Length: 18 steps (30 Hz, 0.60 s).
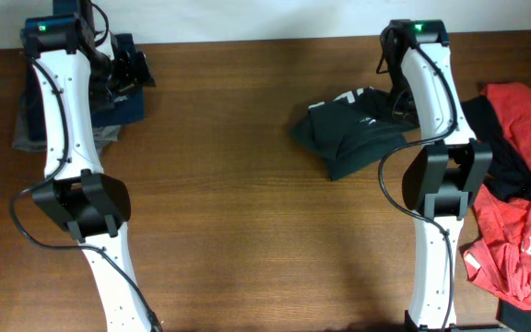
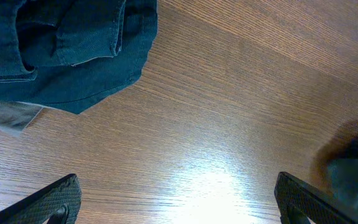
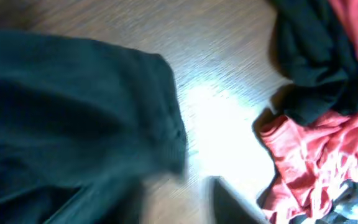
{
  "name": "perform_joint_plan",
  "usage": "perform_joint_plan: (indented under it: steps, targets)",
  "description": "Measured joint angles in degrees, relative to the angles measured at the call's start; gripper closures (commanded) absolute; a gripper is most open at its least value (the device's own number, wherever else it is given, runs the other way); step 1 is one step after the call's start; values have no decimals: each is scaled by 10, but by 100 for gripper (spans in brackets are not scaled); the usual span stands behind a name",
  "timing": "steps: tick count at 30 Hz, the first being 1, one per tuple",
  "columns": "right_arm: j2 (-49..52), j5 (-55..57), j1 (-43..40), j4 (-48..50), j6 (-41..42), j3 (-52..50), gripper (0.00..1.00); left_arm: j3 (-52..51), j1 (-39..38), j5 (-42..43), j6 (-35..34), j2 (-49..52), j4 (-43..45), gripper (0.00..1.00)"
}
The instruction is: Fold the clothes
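Fingers of my left gripper (image 2: 176, 193) stand wide apart, holding nothing, over the wooden table (image 2: 229, 112); beyond them lies a dark blue denim garment (image 2: 73, 50). My right gripper (image 3: 166, 205) is blurred, but it is partly open. It hangs at the bunched black T-shirt (image 3: 73, 106), with the crumpled red T-shirt (image 3: 316, 155) farther right.

A robotics lab is indicated: a left arm (image 1: 67, 120) and a right arm (image 1: 436, 92) are mounted at a wooden table's (image 1: 247, 212) near edge, a white surface (image 1: 247, 17) is seen beyond its far edge, and clothes (image 1: 519, 221) are heaped at its right end.
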Motion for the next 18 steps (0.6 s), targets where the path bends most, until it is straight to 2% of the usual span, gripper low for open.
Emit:
perform_joint_plan:
  steps: [2, 6, 10, 12, 13, 18]
  targets:
    - [0, -19, 3, 0, -14, 0, 19, 0, 0, 0, 0, 0, 0, 1]
    - [0, -75, 9, 0, -42, 0, 21, 0, 0, 0, 0, 0, -1, 1]
    - [-2, -127, 10, 0, -61, 0, 33, 0, 0, 0, 0, 0, -2, 1]
    - [-8, -154, 10, 2, -81, 0, 46, 0, 0, 0, 0, 0, -1, 1]
    - [-15, -178, 10, 7, -92, 0, 49, 0, 0, 0, 0, 0, -1, 1]
    - [-41, -293, 10, 33, -165, 0, 49, 0, 0, 0, 0, 0, 5, 1]
